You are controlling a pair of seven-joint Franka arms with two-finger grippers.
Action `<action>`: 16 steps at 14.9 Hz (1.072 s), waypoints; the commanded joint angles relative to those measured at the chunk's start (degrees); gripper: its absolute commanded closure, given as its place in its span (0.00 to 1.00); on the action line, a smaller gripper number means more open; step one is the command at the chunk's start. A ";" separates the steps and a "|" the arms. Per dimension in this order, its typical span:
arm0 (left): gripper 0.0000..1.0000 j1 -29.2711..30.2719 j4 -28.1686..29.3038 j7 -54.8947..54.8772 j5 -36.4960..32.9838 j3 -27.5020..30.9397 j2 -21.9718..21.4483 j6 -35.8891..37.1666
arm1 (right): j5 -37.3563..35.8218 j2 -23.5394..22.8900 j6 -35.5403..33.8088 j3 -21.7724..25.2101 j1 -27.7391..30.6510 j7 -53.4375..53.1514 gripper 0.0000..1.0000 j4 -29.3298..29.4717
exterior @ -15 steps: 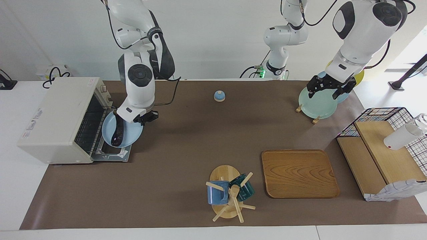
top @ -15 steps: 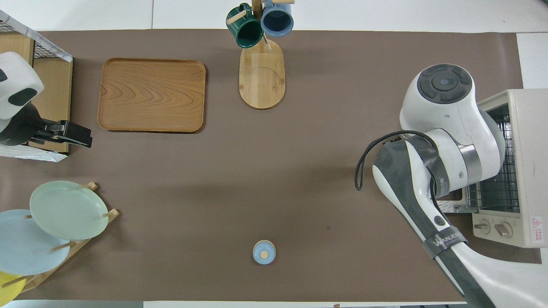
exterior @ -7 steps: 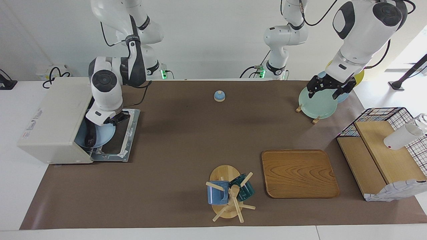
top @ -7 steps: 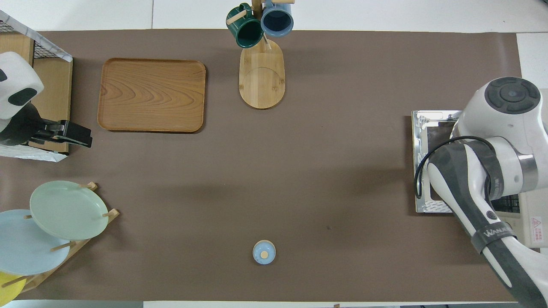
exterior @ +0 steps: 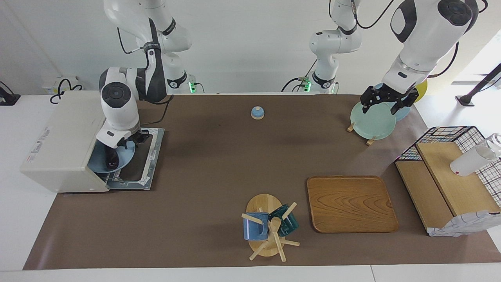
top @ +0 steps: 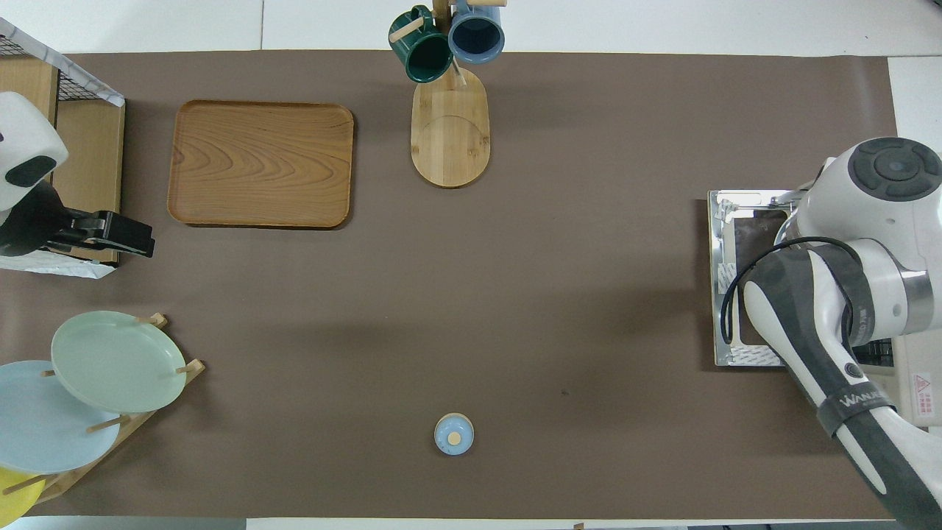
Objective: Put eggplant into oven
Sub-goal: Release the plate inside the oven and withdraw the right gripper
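The cream-white oven (exterior: pixel 62 133) stands at the right arm's end of the table, its door (exterior: pixel 146 164) dropped flat onto the mat. My right gripper (exterior: pixel 126 144) is opening at the rim of a light blue plate (exterior: pixel 98 165) in the oven's mouth. The dark eggplant (exterior: pixel 112 159) lies on that plate. In the overhead view my right arm covers the plate and the eggplant, and only the door (top: pixel 736 294) and a corner of the oven (top: pixel 920 375) show. My left gripper (exterior: pixel 385 105) waits open in the air near the plate rack, and it also shows in the overhead view (top: pixel 121 239).
A small blue bell (exterior: pixel 257 112) sits mid-table near the robots. A rack with a green plate (exterior: pixel 372 121) and a wire basket with wooden shelves (exterior: pixel 450 176) stand at the left arm's end. A wooden tray (exterior: pixel 351 203) and a mug tree (exterior: pixel 270 227) are farther out.
My right arm swung the plate with the eggplant from over the open door into the oven's mouth, uncovering the door. My left gripper has risen slightly.
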State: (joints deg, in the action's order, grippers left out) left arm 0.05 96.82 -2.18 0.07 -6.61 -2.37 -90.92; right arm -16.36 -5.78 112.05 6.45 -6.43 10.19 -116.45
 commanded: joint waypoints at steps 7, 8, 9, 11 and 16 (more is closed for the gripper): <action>0.00 0.39 1.88 0.25 2.12 0.63 -2.03 -0.57 | 5.55 -3.43 15.28 -1.00 -6.57 -12.46 1.00 -4.56; 0.00 0.39 1.88 0.16 2.04 0.63 -2.03 -0.75 | 5.55 -4.49 16.53 -1.00 -6.57 -13.00 1.00 -5.18; 0.00 0.39 1.88 0.07 2.04 0.63 -2.03 -1.27 | 5.55 -5.11 16.71 -1.00 -6.14 -13.18 1.00 -5.54; 0.00 0.48 1.88 0.16 1.95 0.63 -2.03 -1.19 | 5.55 -5.29 16.98 -1.00 -5.96 -13.35 1.00 -6.59; 0.00 0.39 1.88 0.16 1.95 0.63 -2.03 -1.10 | 4.06 -5.38 15.58 -0.83 -5.87 -13.01 1.00 -7.39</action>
State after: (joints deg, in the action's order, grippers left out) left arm 0.27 97.26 -2.14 1.32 -6.13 -3.06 -91.31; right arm -11.63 -12.42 128.19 5.86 -12.73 -2.90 -122.63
